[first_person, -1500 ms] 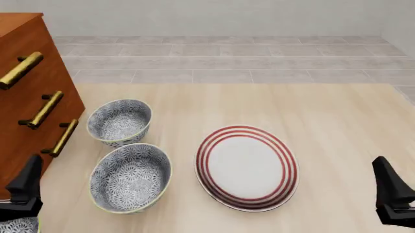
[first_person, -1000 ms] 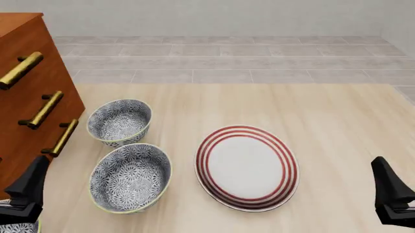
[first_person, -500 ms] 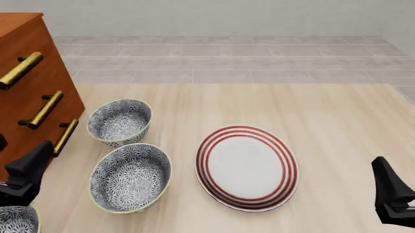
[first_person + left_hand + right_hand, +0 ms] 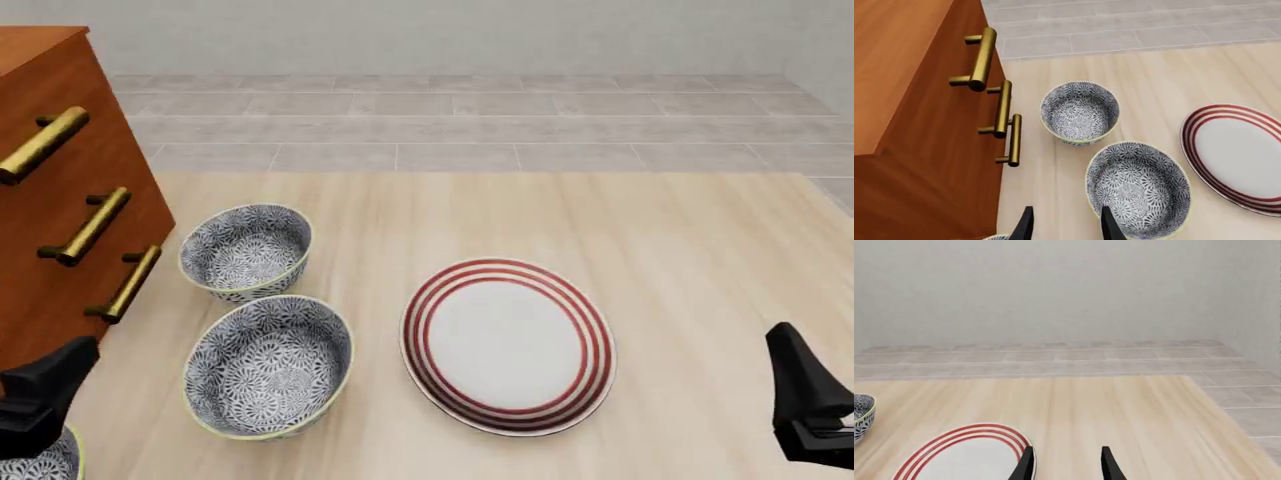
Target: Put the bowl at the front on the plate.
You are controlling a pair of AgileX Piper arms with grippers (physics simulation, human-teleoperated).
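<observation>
Only a patterned edge of the bowl at the front point(image 4: 40, 466) shows at the table's near-left corner, under my left gripper point(image 4: 43, 398). The left wrist view catches just a sliver of this bowl point(image 4: 997, 237) beside the open left gripper point(image 4: 1064, 229), which holds nothing. The white plate point(image 4: 507, 345) with red rings lies mid-table; it also appears in the left wrist view point(image 4: 1237, 155) and the right wrist view point(image 4: 961, 456). My right gripper point(image 4: 807, 410) hovers at the near right, to the right of the plate, and in its own view it point(image 4: 1066, 467) is open and holds nothing.
Two more blue-patterned bowls stand left of the plate: a middle bowl point(image 4: 267, 365) point(image 4: 1137, 187) and a far bowl point(image 4: 247, 250) point(image 4: 1079, 112). A wooden drawer cabinet point(image 4: 54, 200) point(image 4: 914, 125) with brass handles borders the table's left side, close to the bowls.
The left gripper drifted up and away over the near-left corner, then came back toward the near edge. The right gripper, the bowls and the plate stayed put.
</observation>
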